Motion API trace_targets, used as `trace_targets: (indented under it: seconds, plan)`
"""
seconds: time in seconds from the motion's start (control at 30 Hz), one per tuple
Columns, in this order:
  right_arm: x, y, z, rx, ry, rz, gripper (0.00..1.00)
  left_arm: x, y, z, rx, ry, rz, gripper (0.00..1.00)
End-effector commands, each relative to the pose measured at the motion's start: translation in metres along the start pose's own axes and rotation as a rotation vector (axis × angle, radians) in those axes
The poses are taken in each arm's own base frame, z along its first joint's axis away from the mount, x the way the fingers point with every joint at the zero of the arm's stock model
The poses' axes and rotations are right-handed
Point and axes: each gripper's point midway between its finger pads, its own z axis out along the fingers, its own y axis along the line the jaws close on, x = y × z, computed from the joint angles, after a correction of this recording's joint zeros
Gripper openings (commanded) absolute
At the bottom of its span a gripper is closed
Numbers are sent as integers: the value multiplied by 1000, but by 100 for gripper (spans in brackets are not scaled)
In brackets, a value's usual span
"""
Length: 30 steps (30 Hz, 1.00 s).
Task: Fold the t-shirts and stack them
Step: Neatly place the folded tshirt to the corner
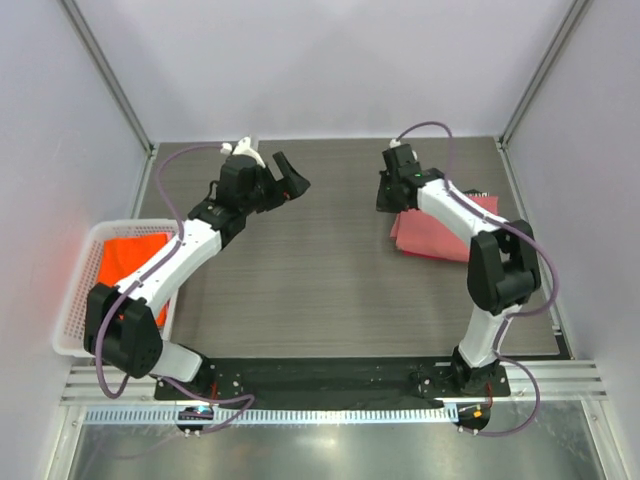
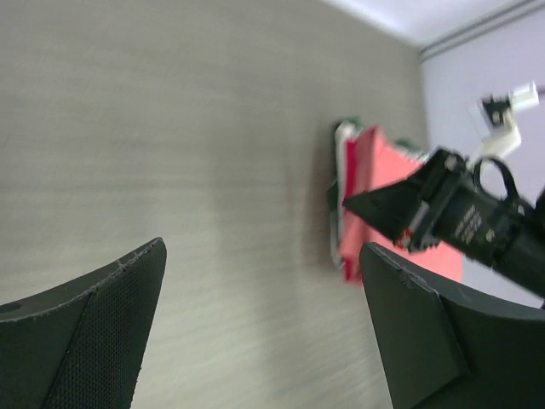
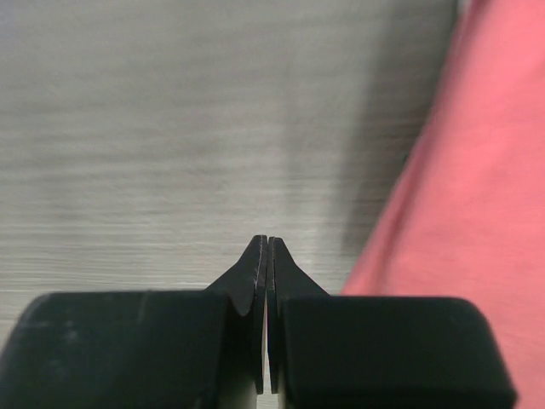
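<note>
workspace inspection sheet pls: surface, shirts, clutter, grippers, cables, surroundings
surface: grey wood-grain table, no stains seen
job's things: folded pink t-shirt pile on the table's right side; orange t-shirt lying unfolded in the basket
clutter: white lattice basket at the table's left edge; nothing else seen
grippers: left gripper over the far middle of the table, fingers wide apart, empty; right gripper at the pile's left edge, fingers shut, no cloth between them
cables: one purple cable looped along each arm, clear of the shirts
surroundings: white enclosure walls, metal rail under the arm bases
</note>
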Motion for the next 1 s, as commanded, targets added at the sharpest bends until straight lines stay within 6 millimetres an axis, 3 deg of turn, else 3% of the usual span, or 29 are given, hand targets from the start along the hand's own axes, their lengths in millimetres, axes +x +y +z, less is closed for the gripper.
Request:
trace_targets:
  seconds: [0.0, 0.1, 0.27, 0.53, 0.77, 0.83, 0.97]
  plan:
    - [18, -5, 15, 111, 20, -31, 1, 28, 18, -19, -24, 85, 30, 95]
    - [36, -9, 34, 184, 56, -66, 1, 33, 29, -35, -54, 82, 53, 95]
    - [54, -39, 51, 351, 90, -107, 1, 39, 38, -49, -64, 65, 58, 95]
    - [75, -106, 66, 546, 171, -134, 1, 56, 51, -42, -86, 110, 52, 94]
    - [69, -174, 40, 690, 165, -41, 1, 60, 61, -41, -108, 86, 31, 94]
    - [62, -183, 31, 709, 139, -23, 1, 65, 65, -43, -113, 94, 27, 95]
    - [49, -182, 15, 713, 84, 0, 4, 66, 74, -48, -138, 63, 17, 95]
